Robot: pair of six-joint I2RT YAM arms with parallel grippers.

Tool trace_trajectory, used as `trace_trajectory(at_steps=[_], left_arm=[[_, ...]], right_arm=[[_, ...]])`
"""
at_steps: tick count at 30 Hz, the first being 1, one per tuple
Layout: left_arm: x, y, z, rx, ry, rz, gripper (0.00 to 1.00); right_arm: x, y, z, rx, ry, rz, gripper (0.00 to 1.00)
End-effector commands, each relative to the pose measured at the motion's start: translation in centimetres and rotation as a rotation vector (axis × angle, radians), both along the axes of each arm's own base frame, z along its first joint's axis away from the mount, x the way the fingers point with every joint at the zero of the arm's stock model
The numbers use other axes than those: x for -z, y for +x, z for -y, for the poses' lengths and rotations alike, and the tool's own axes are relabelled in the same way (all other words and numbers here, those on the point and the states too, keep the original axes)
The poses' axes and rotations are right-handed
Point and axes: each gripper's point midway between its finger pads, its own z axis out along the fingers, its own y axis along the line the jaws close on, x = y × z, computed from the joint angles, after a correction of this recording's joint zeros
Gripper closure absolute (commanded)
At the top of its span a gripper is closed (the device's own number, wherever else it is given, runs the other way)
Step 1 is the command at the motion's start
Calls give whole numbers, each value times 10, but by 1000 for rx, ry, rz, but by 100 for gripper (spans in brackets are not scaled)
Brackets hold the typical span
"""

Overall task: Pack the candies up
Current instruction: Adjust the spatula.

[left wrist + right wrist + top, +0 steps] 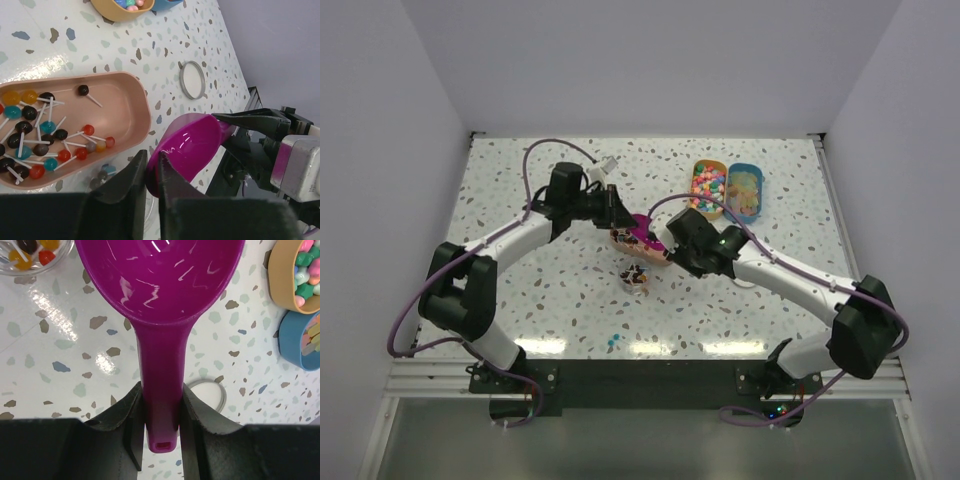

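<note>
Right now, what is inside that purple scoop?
The glossy purple plastic scoop looks empty: only light reflections on its bowl. The left jaws cover a bit of rim.

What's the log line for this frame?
left hand: shut on scoop rim | right hand: shut on scoop handle | scoop: empty

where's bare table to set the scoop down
Bare table: left of the jar inside the left arm's curve, and the far-right corner beyond the blue tray. Crowded in the middle: pink tray, jar, scoop, left hand and right hand meet there.
</note>
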Motion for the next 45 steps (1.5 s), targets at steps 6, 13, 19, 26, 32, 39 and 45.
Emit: trace_trajectory(at_steps=[6,13,19,26,32,39,45], left_arm=[[-21,0,3,22,-153,-27,100],[-45,-3,-8,3,-315,-76,100],[-62,-7,-13,-8,-415,-125,100],[-69,-11,-13,1,-459,-149,100],[-61,-11,-13,-6,-451,-176,100],[-23,-1,-16,-57,-345,-219,99],[-6,5,-19,-81,-288,-228,72]], right_arm=[[-15,3,-19,-21,198,73,100],[-44,-8,-26,-9,440,182,69],[-61,-12,-28,-8,548,236,63],[-74,-14,-38,-49,611,244,63],[-88,-15,-41,-72,634,257,94],[-121,-20,-35,-88,658,304,100],[-137,-23,-31,-113,645,316,100]])
